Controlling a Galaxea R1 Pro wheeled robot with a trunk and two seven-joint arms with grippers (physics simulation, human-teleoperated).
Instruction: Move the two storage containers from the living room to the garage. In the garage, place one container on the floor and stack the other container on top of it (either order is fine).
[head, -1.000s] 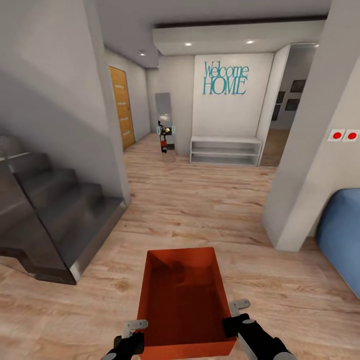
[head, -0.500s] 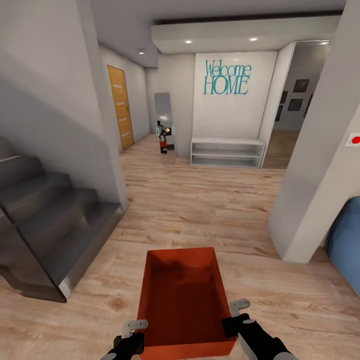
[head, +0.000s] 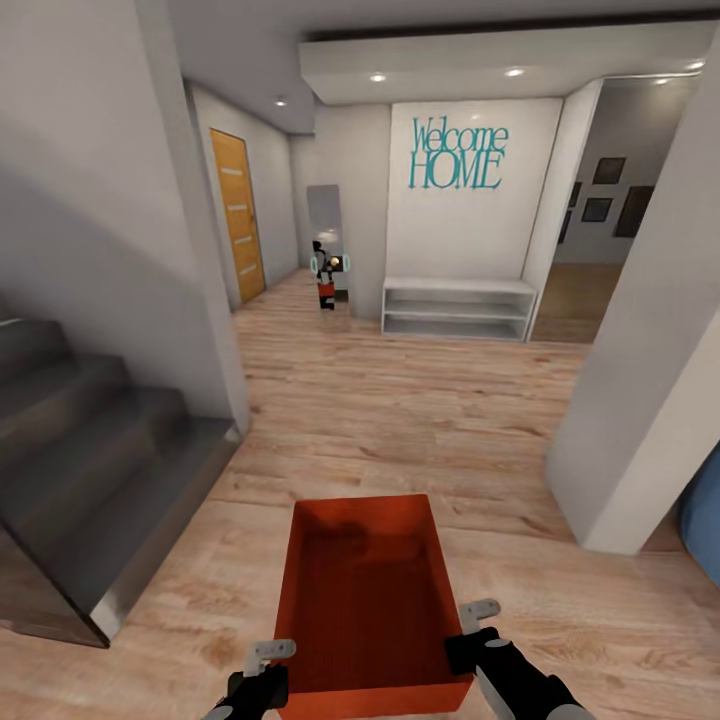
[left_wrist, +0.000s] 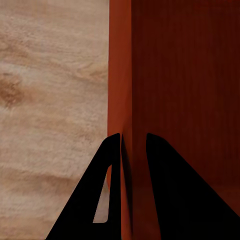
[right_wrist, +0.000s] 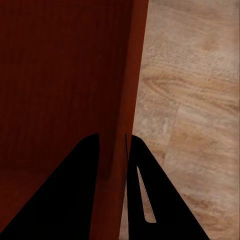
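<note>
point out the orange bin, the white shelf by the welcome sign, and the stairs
orange bin (head: 365, 600), head view, on its inner bottom.
white shelf (head: 458, 287), head view, on its top board.
stairs (head: 120, 455), head view, on a lower step's tread.

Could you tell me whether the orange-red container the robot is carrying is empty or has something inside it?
Empty. The head view looks straight down into the open-topped storage container and shows bare ribbed bottom and walls, with nothing resting inside.

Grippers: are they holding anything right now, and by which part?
Yes: the storage container. The left gripper pinches its left side wall, the right gripper its right side wall, both near the robot's end.
</note>
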